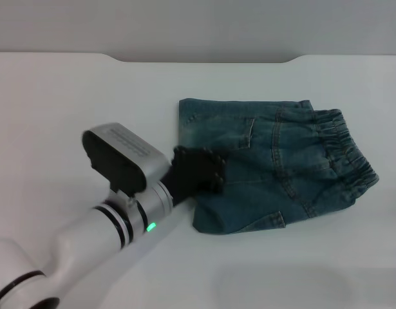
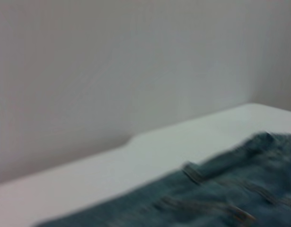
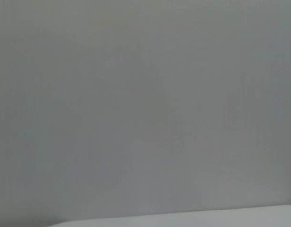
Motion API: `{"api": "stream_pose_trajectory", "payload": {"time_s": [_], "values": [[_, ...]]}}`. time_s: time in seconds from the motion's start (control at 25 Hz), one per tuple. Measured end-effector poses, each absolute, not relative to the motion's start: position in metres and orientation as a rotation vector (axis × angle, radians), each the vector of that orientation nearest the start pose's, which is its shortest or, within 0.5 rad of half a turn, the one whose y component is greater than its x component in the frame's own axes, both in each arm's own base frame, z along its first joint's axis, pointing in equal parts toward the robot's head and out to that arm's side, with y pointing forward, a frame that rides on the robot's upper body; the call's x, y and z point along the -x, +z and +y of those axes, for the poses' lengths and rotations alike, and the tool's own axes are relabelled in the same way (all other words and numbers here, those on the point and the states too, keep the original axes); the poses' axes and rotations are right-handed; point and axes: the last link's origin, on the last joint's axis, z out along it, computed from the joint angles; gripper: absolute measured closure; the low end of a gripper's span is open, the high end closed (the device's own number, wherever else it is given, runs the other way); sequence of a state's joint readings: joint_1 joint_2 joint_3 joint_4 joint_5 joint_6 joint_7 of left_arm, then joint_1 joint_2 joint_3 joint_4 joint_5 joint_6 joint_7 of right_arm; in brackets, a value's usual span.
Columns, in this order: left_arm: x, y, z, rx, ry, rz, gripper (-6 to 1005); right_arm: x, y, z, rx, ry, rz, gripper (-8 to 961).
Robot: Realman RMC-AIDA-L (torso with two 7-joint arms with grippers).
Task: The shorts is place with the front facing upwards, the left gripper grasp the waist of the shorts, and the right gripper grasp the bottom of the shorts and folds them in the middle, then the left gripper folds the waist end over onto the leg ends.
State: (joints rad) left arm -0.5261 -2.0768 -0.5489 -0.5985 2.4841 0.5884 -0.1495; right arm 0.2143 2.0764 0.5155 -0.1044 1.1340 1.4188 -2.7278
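Your left gripper (image 1: 204,172) rests on the left edge of the folded shorts (image 1: 281,167) on the table (image 1: 69,96); finger opening cannot be told.

In the head view only one arm showed, the left. Its forearm (image 1: 69,254) was a smooth, silver-white cylinder, widening toward a rounded joint at the lower corner, where a thin black band ringed it. Near the wrist, two narrow black rings circled the tube, and a small green light (image 1: 150,226) glowed just past them. A boxy module (image 1: 123,158) sat atop the wrist, with a pale grey top face bearing faint printed lines and a black side. The left gripper (image 1: 198,170) was matte black, knobbly and claw-like, its fingers not separately distinguishable.
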Motion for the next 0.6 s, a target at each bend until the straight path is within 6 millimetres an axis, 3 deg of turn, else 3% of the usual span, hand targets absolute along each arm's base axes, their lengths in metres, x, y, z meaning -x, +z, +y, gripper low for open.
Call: {"api": "stream_pose_trajectory", "payload": {"time_s": [0.16,0.32,0.48,0.6], "values": [[0.217,-0.141,0.329,2.262,-0.626,-0.535,985,-0.407,0.027,0.227,1.528,0.608,0.620,953],[0.226,-0.093,0.336,2.006,-0.783,-0.408,984,-0.401,0.023,0.232,1.568,0.560,0.535,952],[0.235,-0.072,0.331,1.882,-0.780,-0.302,983,-0.396,0.020,0.234,1.547,0.591,0.537,952],[0.261,-0.052,0.325,1.757,-0.728,-0.324,982,-0.398,0.023,0.231,1.487,0.596,0.552,952]]}}
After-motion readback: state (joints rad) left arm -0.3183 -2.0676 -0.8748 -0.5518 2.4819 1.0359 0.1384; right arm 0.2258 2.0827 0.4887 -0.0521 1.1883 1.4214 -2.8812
